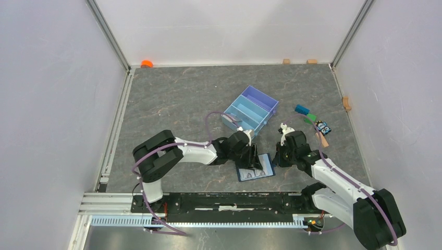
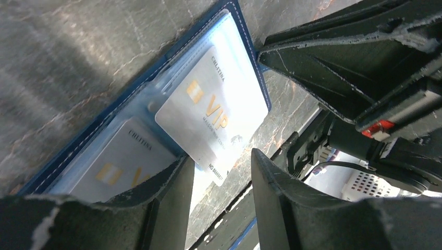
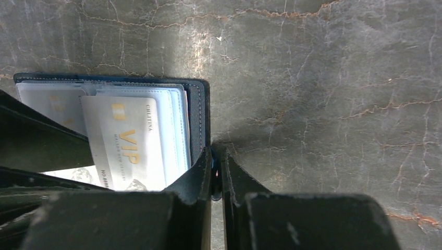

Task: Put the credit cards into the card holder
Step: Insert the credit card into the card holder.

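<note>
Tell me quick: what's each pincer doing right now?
Left pincer: open, at the credit card, gripping nothing.
Right pincer: shut on the card holder edge.

2 credit cards (image 2: 211,112) (image 2: 122,161), 1 card holder (image 1: 263,171), 1 tray (image 1: 265,94) w/ 3 compartments, 3 wood blocks (image 1: 286,61) (image 1: 311,61) (image 1: 345,102) by the walls, 1 orange obj (image 1: 147,63) in far corner, 4 small toy pieces (image 1: 302,109) (image 1: 311,118) (image 1: 323,126) (image 1: 323,139) right of tray, 2 arms (image 1: 193,151) (image 1: 339,179)

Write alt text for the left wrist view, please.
A white VIP card lies askew on the open navy card holder, one end overhanging its edge. The left hand hovers open around that end; a second card sits pocketed.
</note>
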Controlling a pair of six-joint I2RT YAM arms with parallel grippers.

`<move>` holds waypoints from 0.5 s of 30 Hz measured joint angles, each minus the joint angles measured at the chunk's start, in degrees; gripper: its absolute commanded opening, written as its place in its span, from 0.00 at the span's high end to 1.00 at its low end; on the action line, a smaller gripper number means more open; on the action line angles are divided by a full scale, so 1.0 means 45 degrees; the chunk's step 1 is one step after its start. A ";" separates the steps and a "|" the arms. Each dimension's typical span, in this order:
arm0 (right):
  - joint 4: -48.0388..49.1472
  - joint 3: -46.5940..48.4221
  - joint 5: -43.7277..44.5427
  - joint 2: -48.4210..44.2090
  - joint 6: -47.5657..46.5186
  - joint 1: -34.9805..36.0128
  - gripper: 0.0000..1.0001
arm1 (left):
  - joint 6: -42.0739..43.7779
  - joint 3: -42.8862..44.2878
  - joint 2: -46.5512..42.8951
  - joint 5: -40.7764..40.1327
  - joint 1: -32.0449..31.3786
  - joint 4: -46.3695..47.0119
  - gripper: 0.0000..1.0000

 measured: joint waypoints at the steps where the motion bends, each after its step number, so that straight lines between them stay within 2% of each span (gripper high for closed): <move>1: 0.0000 0.0000 0.0000 0.0000 0.0000 0.0000 1.00 | 0.0092 0.0291 0.0180 -0.0005 -0.0044 -0.0267 0.49; 8: -0.0068 0.0000 0.0131 -0.0078 -0.0034 -0.0005 1.00 | 0.0792 0.1972 0.0947 -0.0029 -0.0296 -0.2016 0.48; 15: -0.0083 0.0000 0.0170 -0.0087 -0.0053 -0.0005 1.00 | 0.1239 0.2293 0.0860 -0.0466 -0.0432 -0.2837 0.40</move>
